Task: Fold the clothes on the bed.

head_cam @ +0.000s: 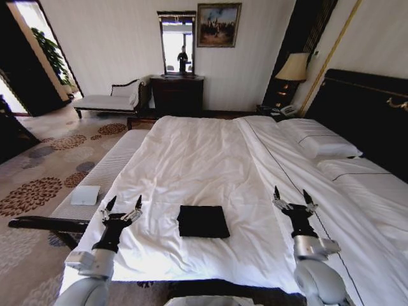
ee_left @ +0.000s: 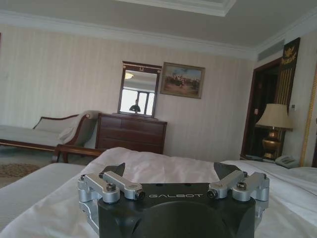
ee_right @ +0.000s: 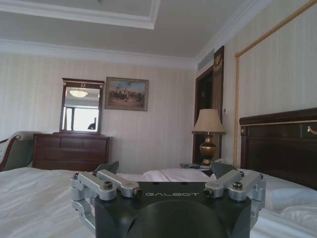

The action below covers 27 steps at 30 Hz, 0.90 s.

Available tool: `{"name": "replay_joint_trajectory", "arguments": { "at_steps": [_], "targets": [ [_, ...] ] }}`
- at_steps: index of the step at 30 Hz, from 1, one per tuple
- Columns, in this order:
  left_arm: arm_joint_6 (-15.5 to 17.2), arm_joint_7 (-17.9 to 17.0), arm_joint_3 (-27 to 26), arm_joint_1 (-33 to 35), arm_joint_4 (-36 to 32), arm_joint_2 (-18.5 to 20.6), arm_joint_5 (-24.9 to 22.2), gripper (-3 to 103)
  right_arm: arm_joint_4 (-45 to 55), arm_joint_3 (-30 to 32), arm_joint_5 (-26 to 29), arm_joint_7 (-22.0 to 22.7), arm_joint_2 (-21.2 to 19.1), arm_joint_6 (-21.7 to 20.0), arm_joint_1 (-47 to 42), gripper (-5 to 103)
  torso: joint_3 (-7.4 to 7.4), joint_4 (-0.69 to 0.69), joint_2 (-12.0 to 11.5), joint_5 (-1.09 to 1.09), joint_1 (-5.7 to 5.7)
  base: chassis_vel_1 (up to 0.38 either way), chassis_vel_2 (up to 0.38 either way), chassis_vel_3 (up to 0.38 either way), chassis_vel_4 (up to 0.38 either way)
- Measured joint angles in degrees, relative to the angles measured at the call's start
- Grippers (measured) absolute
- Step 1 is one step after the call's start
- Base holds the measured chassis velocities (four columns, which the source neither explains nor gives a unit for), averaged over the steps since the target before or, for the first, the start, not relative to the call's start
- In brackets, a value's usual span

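Observation:
The clothes [head_cam: 203, 221] lie as a small black folded square on the white sheet of the bed [head_cam: 191, 153], near its foot end. My left gripper [head_cam: 123, 205] hovers open to the left of the black square, fingers pointing up the bed. To the right of the square my right gripper [head_cam: 292, 197] is also open and apart from it. In the left wrist view the left gripper [ee_left: 169, 169] has its fingers spread with nothing between them. The right gripper [ee_right: 165, 168] in its own wrist view is spread the same way.
A white-cushioned bench [head_cam: 105, 172] runs along the bed's left side with a white card [head_cam: 85, 195] on it. Pillows [head_cam: 319, 139] and the dark headboard [head_cam: 363, 115] are on the right. A dresser [head_cam: 177, 95], chaise [head_cam: 108, 100] and lamp [head_cam: 292, 67] stand at the far wall.

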Motion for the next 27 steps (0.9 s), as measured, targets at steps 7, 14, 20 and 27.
{"name": "replay_joint_trajectory", "arguments": {
  "at_steps": [7, 14, 20, 27],
  "targets": [
    [-0.05, 0.28, 0.87, 0.58, -0.38, -0.38, 0.39, 100, 0.69, -1.14, -0.59, -0.38, 0.43, -0.42, -0.67, 100, 0.01, 0.00, -0.01, 0.01, 0.01, 0.000, 0.000, 0.000, 0.000],
    [-0.05, 0.27, 0.80, 0.51, -0.35, -0.40, 0.33, 100, 0.48, -1.39, -0.32, -0.48, 0.32, -0.42, -0.39, 100, 0.01, -0.02, -0.01, 0.01, 0.01, 0.000, 0.000, 0.000, 0.000],
    [-0.02, 0.20, 0.74, 0.45, -0.27, -0.40, 0.23, 100, 0.30, -1.53, -0.12, -0.54, 0.24, -0.42, -0.23, 100, 0.01, -0.01, -0.01, 0.01, 0.01, 0.000, 0.000, 0.000, 0.000],
    [0.03, 0.12, 0.70, 0.43, -0.23, -0.40, 0.16, 100, 0.19, -1.60, 0.02, -0.58, 0.19, -0.41, -0.14, 100, 0.01, -0.02, -0.02, 0.01, 0.01, 0.000, 0.000, 0.000, 0.000]
  ]
}}
